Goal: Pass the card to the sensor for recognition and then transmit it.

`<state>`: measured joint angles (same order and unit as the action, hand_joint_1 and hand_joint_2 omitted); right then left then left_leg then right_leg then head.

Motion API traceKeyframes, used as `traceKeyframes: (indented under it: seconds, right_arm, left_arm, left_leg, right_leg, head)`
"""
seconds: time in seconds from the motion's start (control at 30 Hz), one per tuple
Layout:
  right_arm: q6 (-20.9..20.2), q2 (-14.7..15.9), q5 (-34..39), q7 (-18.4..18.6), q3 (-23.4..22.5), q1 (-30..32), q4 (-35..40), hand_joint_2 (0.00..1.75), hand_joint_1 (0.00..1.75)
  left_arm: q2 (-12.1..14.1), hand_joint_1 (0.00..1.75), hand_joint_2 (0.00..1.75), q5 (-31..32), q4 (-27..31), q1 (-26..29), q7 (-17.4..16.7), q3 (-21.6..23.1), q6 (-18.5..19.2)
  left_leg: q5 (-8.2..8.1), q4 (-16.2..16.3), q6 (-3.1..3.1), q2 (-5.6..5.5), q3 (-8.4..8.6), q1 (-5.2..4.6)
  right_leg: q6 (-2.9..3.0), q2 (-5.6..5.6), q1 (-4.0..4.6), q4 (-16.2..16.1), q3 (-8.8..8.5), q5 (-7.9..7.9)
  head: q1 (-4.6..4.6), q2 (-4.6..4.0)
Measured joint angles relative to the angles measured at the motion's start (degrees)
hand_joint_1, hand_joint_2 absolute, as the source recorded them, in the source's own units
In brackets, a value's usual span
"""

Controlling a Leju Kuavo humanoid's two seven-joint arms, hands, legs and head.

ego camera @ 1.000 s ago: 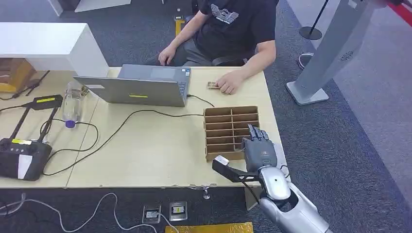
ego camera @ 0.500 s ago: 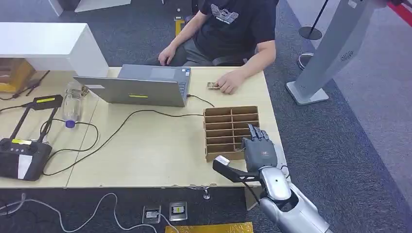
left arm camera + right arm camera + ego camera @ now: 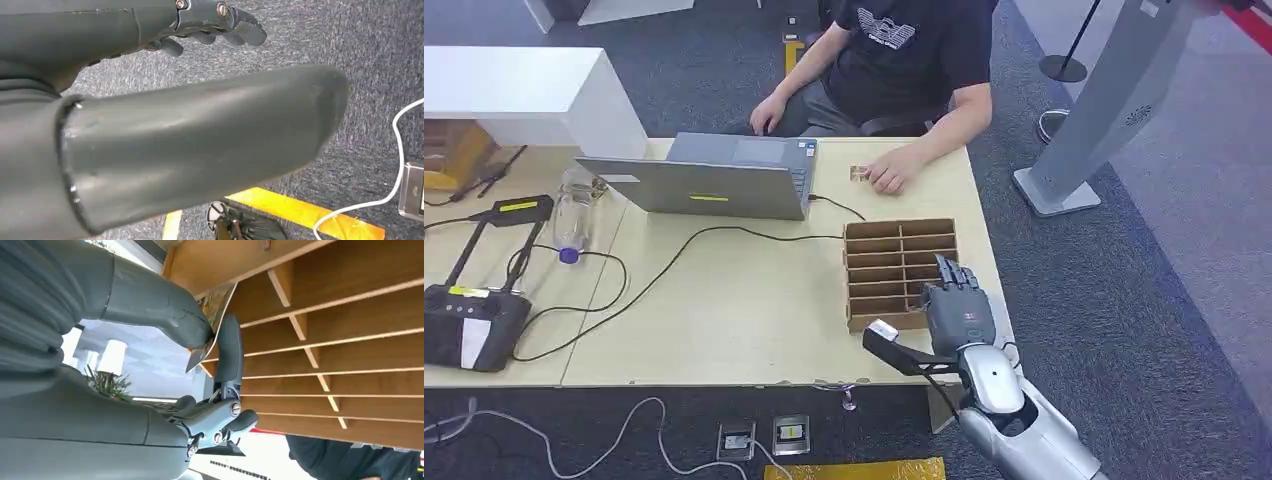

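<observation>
The right hand (image 3: 200,347) pinches a card (image 3: 212,325) between thumb and finger at the near right slots of the wooden rack (image 3: 899,270) on the bench (image 3: 744,300). The card stands edge-on, its long axis running into a slot. The left hand (image 3: 200,20) hangs over carpet, fingers loosely curled, holding nothing.

laptop (image 3: 724,180) left of divided box (image 3: 899,270), person (image 3: 904,60) behind table (image 3: 744,310)
</observation>
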<state>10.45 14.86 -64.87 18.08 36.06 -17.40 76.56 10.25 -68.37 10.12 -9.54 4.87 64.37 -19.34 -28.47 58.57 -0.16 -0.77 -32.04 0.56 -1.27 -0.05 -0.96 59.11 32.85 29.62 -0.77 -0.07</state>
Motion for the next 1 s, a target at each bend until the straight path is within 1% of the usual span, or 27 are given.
traceKeyframes:
  seconds: [0.1,0.23,0.3,0.4,0.67,1.0]
  right_arm:
    - [1.03,0.00,-0.57,-0.33,-0.22,-0.52,0.04,1.75,1.75]
    - [3.28,-0.11,-1.42,-2.98,-1.62,-1.79,1.73,1.75,1.75]
    - [3.23,-0.39,-1.90,-4.57,-2.62,-2.77,3.15,1.75,1.75]
    - [3.50,-0.96,-2.51,-5.66,-3.85,-3.59,4.63,1.75,1.75]
    - [4.92,-2.34,-2.47,-6.91,-6.21,-3.68,6.73,1.75,1.75]
    - [6.79,-2.51,-2.32,-7.76,-7.96,-3.05,8.20,1.75,1.75]
  left_arm:
    - [0.00,0.00,0.00,0.00,0.00,0.00,0.15,0.02,0.04]
    - [0.00,0.00,0.00,0.00,0.00,0.00,0.90,0.02,-0.11]
    - [0.00,0.00,0.00,-0.09,0.00,-0.01,1.11,0.02,-0.26]
    - [0.00,0.00,0.00,-0.11,0.00,0.02,1.11,0.02,-0.33]
    - [-0.02,0.00,0.00,-0.11,0.00,0.02,1.14,0.04,-0.15]
    - [0.00,0.00,0.00,0.48,0.00,0.02,1.29,0.09,-0.04]
  left_leg:
    - [0.00,0.00,0.00,0.00,0.00,0.00]
    - [0.00,0.00,0.00,0.00,-0.01,0.00]
    - [0.00,0.00,0.00,0.00,0.00,0.00]
    - [0.00,0.00,-0.01,0.00,0.00,0.00]
    - [0.01,0.00,-0.01,0.00,0.00,0.00]
    - [0.00,0.00,-0.01,0.00,0.00,0.00]
  right_leg:
    - [0.00,0.01,0.00,0.01,0.01,0.00]
    - [0.00,0.02,0.00,0.02,0.01,0.00]
    - [0.00,0.02,0.00,0.02,0.01,0.00]
    - [0.00,0.00,0.00,0.02,0.00,0.00]
    - [0.00,0.01,0.00,0.02,0.01,0.00]
    - [0.00,0.01,0.00,0.01,0.02,0.00]
  head:
    - [0.02,0.00]
    - [0.02,0.00]
    - [0.02,0.00]
    - [0.00,0.00]
    - [0.02,0.00]
    - [0.00,0.00]
